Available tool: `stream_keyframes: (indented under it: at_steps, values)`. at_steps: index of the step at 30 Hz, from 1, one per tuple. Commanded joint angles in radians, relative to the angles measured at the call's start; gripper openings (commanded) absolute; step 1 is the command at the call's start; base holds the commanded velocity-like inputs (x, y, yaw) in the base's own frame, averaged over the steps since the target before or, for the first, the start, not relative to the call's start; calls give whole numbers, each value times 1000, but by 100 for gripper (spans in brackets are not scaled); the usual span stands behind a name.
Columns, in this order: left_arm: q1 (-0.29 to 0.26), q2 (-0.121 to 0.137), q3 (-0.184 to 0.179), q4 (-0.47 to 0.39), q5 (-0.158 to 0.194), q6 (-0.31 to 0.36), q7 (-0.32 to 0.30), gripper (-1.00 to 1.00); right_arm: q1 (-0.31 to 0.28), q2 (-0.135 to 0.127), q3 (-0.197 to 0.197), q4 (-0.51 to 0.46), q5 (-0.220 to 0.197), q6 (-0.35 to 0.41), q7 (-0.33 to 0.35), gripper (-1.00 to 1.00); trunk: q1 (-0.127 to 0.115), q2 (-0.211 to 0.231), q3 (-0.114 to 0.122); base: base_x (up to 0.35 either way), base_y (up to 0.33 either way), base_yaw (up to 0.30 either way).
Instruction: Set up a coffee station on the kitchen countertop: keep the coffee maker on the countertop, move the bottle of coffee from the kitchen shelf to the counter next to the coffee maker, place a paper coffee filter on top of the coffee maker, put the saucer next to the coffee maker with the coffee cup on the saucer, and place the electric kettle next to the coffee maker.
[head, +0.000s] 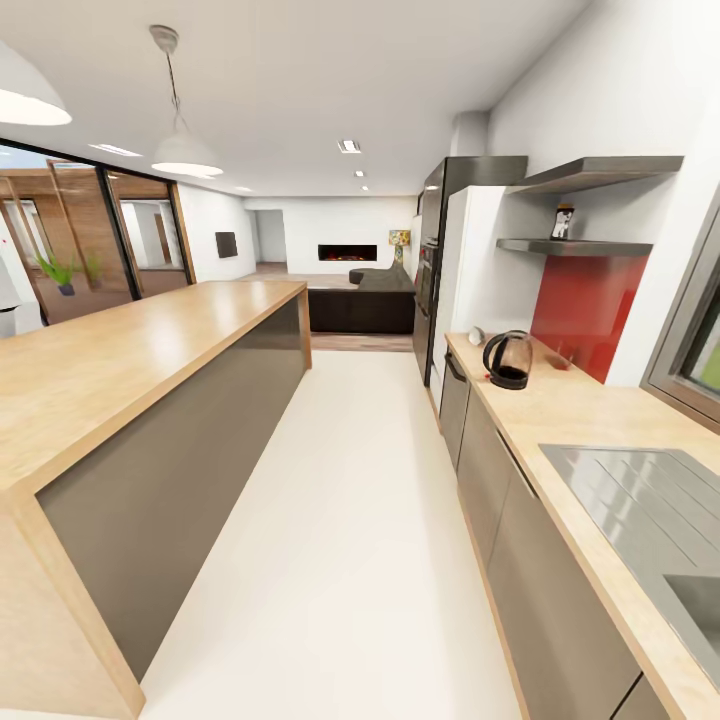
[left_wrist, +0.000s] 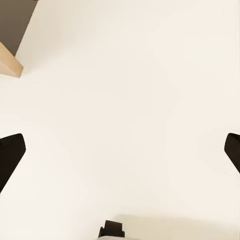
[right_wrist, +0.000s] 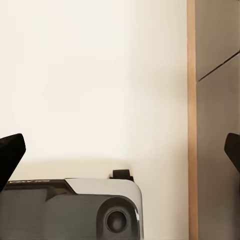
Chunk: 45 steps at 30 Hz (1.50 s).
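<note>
While both sets of jaws hang spread wide and empty over the pale floor, the electric kettle stands far ahead of them on the right-hand tabletop. Higher still, well beyond their reach, a small bottle sits on the lower wall shelf.

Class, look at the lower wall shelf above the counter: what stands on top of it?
On the lower shelf stands one small dark bottle-like item, probably the coffee bottle; it is too small to tell. The upper shelf is seen from below, so its top is hidden.
</note>
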Motion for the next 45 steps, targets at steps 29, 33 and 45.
stream_keyframes:
  at_steps: [29,33,45]
  values:
    - [-2,26,-1,0,-4,-6,-2,100,0,0,-13,-8,-7,-3,-5,100,0,-1,-8,310,0,16]
    - [-2,27,-1,0,-4,-6,-2,100,0,-1,-11,-5,-4,-3,-5,100,0,-1,-9,334,0,9]
    - [-2,27,-1,0,-4,-6,-1,100,0,-3,-4,-2,-1,-3,-3,100,0,-1,-9,334,0,1]
